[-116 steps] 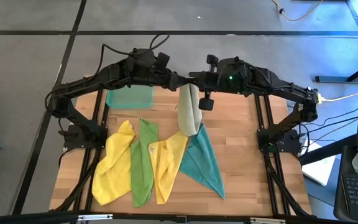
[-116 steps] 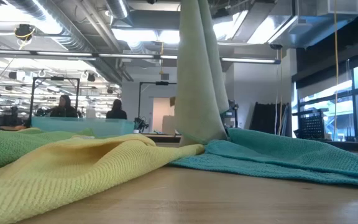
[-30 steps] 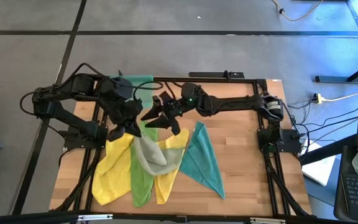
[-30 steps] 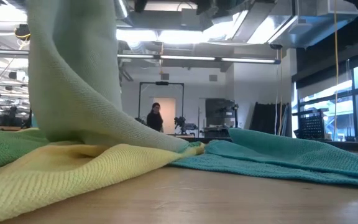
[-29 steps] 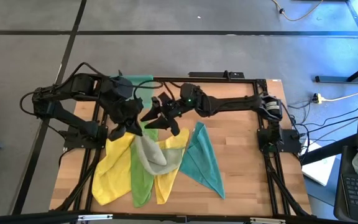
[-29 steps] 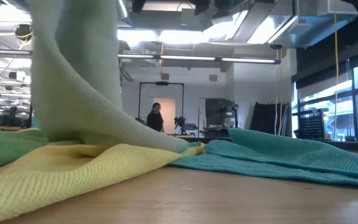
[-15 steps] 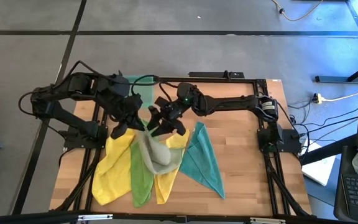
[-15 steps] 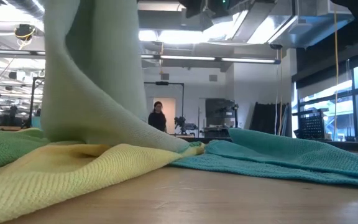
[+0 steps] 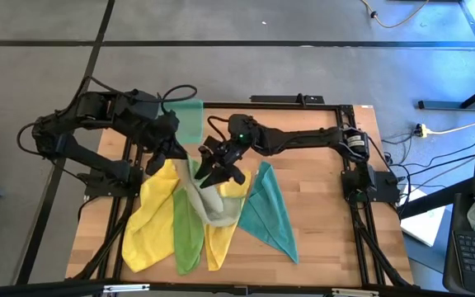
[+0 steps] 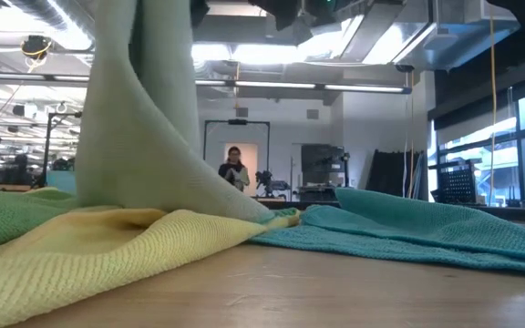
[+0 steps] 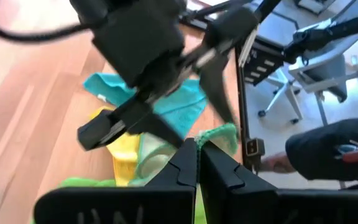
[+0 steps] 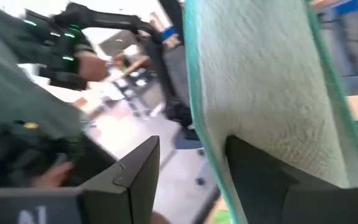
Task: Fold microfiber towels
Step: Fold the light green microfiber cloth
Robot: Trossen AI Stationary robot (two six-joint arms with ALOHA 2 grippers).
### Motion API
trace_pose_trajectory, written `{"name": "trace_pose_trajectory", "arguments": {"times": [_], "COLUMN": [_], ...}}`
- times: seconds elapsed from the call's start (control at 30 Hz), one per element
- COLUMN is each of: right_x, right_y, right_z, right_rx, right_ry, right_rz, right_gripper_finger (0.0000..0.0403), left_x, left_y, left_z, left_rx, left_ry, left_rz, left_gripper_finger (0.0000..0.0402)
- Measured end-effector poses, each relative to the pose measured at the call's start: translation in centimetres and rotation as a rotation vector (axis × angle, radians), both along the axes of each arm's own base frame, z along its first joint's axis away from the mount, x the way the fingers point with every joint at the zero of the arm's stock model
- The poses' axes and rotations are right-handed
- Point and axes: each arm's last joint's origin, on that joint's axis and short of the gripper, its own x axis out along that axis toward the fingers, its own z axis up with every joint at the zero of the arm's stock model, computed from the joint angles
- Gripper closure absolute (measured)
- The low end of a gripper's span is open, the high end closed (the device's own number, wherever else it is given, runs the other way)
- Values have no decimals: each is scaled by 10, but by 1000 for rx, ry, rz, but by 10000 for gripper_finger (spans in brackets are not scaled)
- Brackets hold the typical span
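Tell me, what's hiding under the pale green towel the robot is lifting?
Under the pale olive towel lie a yellow towel and the bright green towel, with the teal towel just beside it. The parts it covers can't be seen.

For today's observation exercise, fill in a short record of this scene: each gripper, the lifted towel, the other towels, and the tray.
left gripper: shut on the pale olive towel
right gripper: open, at the same towel's hanging edge
pale olive towel: partly lifted, lower part draped over the others
yellow towels: two, lying flat
bright green towel: flat between the yellows
teal towel: flat, on the right
teal tray: at the table's far edge
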Motion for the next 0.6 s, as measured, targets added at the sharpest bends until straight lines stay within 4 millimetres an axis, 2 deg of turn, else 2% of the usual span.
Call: {"name": "trace_pose_trajectory", "arguments": {"times": [0.27,0.43,0.6], "right_x": [2,-1,-3], "right_y": [-3,-4,-3], "right_z": [-16,-26,-31], "right_rx": [-160,-236,-235], "right_ry": [51,113,155], "right_rz": [-179,-182,-150], "right_gripper_finger": [214,214,214], "left_x": [-4,-13,-29], "left_y": [0,0,1], "left_z": [7,24,38], "left_rx": [-13,-1,51], "left_ry": [-46,-113,-134], "left_rz": [20,34,65], "left_gripper_finger": [401,401,401]}}
